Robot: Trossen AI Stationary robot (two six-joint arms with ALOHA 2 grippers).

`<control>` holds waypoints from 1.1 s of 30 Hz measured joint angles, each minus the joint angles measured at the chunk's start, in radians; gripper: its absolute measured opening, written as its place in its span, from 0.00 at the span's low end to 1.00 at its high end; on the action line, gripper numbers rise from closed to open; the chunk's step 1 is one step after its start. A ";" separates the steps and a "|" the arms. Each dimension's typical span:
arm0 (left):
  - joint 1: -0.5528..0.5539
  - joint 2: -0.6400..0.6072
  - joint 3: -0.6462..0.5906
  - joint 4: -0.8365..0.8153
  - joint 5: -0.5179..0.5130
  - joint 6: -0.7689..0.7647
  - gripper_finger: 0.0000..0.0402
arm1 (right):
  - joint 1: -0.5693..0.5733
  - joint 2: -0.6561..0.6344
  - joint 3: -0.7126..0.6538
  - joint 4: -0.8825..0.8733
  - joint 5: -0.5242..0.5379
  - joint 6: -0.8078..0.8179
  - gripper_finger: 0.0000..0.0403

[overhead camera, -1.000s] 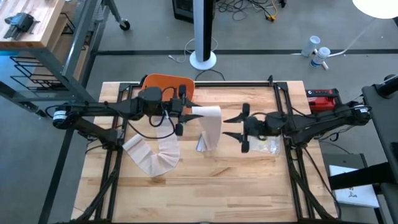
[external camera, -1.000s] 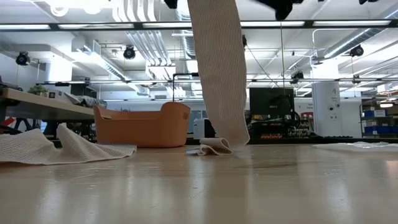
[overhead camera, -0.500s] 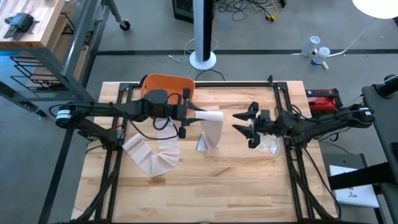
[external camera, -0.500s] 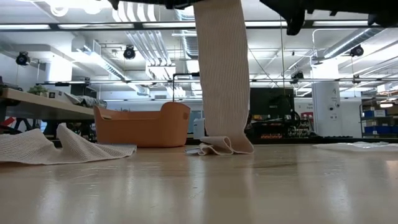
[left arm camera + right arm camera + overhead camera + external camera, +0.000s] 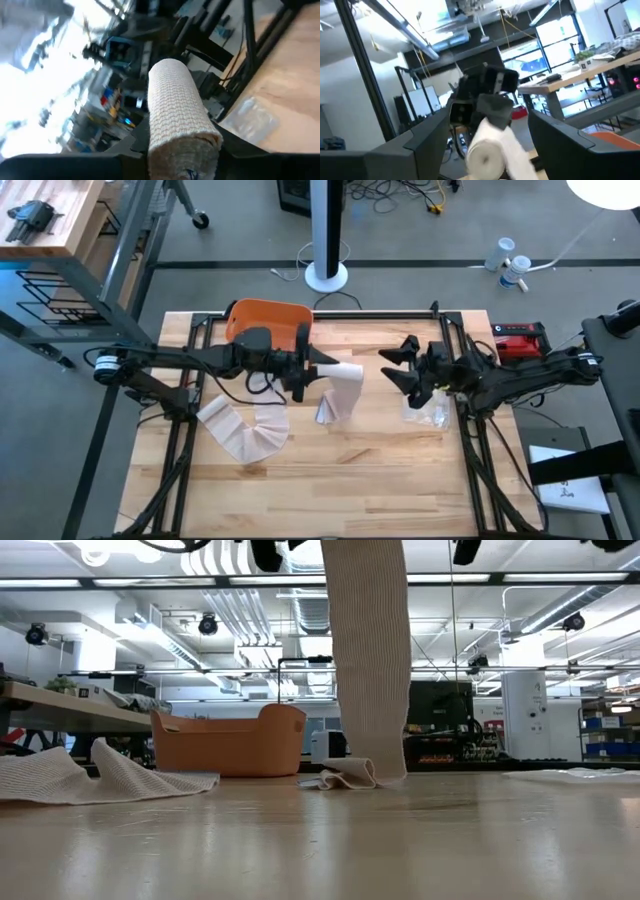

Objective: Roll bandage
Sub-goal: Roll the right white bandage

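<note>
1. Nearest in the low view is the bare worktop (image 5: pixel 320 840), filling the lower half of the frame.
2. On it, at the left edge, lies a second crumpled strip of cloth (image 5: pixel 90 775), with an orange basket (image 5: pixel 230 740) behind it at centre left.
3. The bandage (image 5: pixel 368 660) hangs as a ribbed band from the top of the frame, its free end folded on the worktop just right of centre.
4. In the overhead view, the left hand (image 5: pixel 310 368) sits centre left, closed on the rolled part of the bandage. Its wrist view shows the roll gripped at one end.
5. The right hand (image 5: pixel 408 365) hovers centre right, fingers spread wide and holding nothing. It faces the roll's free end, apart from it.
6. We judge the bandage soft, light and stretchy. It should sag and slip sideways off the roll unless the hanging tail stays taut.
7. The roll's two ends look like the best places to grip.
8. Behind the right hand lies a clear plastic wrapper (image 5: pixel 428 412); we cannot tell what is in it.
9. The low view cuts off both hands at the top edge, and the left fingers are hidden behind the roll.
</note>
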 joint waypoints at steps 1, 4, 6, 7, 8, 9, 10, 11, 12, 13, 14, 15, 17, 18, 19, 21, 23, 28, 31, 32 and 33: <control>-0.006 0.002 0.000 0.002 0.000 0.034 0.25 | 0.000 0.000 0.020 -0.046 0.000 -0.003 0.67; -0.020 0.009 0.000 0.018 0.001 0.072 0.24 | -0.005 0.011 0.086 -0.215 0.001 -0.014 0.70; -0.027 0.010 0.000 0.026 0.001 0.093 0.24 | -0.009 0.035 0.128 -0.291 0.000 -0.014 0.73; -0.028 0.012 0.000 0.032 0.001 0.106 0.25 | -0.009 0.047 0.143 -0.319 0.000 -0.016 0.75; -0.029 0.014 0.001 0.038 0.001 0.113 0.25 | -0.009 0.062 0.160 -0.331 -0.001 -0.023 0.76; -0.029 0.015 0.000 0.039 0.001 0.116 0.25 | -0.009 0.078 0.177 -0.336 -0.006 -0.033 0.78; -0.028 0.016 0.000 0.039 0.001 0.117 0.26 | -0.009 0.091 0.190 -0.343 -0.008 -0.044 0.80; -0.028 0.016 0.000 0.041 0.001 0.115 0.26 | -0.009 0.102 0.201 -0.354 -0.008 -0.047 0.81; -0.028 0.016 0.000 0.044 0.000 0.110 0.25 | -0.009 0.114 0.211 -0.366 -0.009 -0.053 0.82; -0.028 0.015 0.000 0.043 -0.008 0.104 0.25 | -0.009 0.128 0.220 -0.370 -0.010 -0.061 0.83; -0.028 0.015 0.000 0.042 -0.023 0.100 0.25 | -0.009 0.141 0.228 -0.372 -0.018 -0.066 0.83; -0.028 0.016 0.000 0.041 -0.045 0.093 0.24 | -0.009 0.149 0.234 -0.374 -0.040 -0.073 0.84; -0.028 0.016 0.000 0.042 -0.079 0.074 0.24 | -0.009 0.160 0.245 -0.380 -0.087 -0.074 0.84; -0.028 0.016 0.000 0.043 -0.085 0.064 0.24 | -0.009 0.166 0.251 -0.376 -0.104 -0.077 0.84; -0.028 0.016 0.000 0.043 -0.086 0.056 0.25 | -0.007 0.171 0.256 -0.375 -0.115 -0.085 0.84; -0.028 0.016 0.000 0.040 -0.087 0.044 0.26 | -0.006 0.171 0.261 -0.407 -0.114 -0.099 0.84; -0.028 0.016 0.000 0.040 -0.087 0.041 0.27 | -0.006 0.172 0.263 -0.421 -0.105 -0.117 0.84; -0.028 0.016 0.001 0.042 -0.086 -0.001 0.25 | -0.006 0.171 0.263 -0.425 -0.057 -0.163 0.84; -0.028 0.016 0.001 0.044 -0.086 -0.035 0.25 | -0.006 0.171 0.263 -0.427 -0.044 -0.219 0.83; -0.028 0.016 0.001 0.043 -0.084 -0.049 0.25 | -0.006 0.174 0.263 -0.426 -0.044 -0.233 0.82; -0.028 0.016 0.001 0.043 -0.083 -0.063 0.26 | -0.006 0.180 0.263 -0.419 -0.043 -0.241 0.82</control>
